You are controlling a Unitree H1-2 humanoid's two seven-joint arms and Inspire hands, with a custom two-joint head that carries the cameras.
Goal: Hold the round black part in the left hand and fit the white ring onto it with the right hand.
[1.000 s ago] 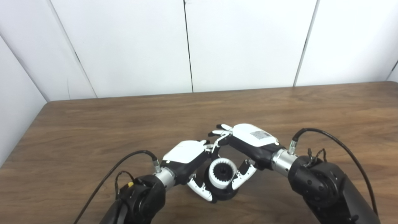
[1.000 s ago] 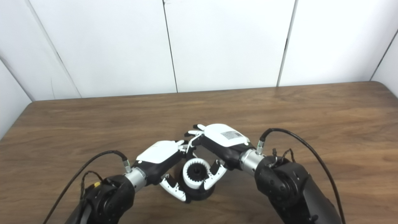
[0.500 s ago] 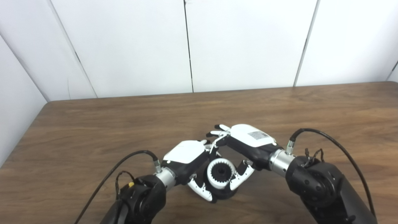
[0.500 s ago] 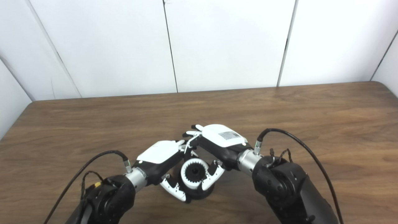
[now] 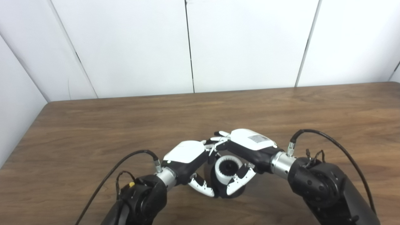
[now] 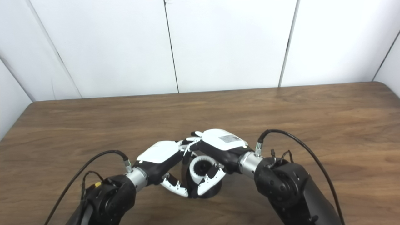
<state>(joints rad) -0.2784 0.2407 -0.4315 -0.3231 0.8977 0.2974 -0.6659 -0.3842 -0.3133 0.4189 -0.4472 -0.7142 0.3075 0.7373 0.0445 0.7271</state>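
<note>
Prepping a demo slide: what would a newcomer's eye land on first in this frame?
The two white-backed robot hands, left hand and right hand, meeting fingertip to fingertip near the table's front middle. Between them sits the white ring, toothed inside, on the round black part, with both thumbs curled against it. Around that, only bare brown table and a white panelled wall.

Lab-like test bay — bare wooden table (image 5: pixel 93 125), plain white wall panels (image 5: pixel 125 47)
</note>
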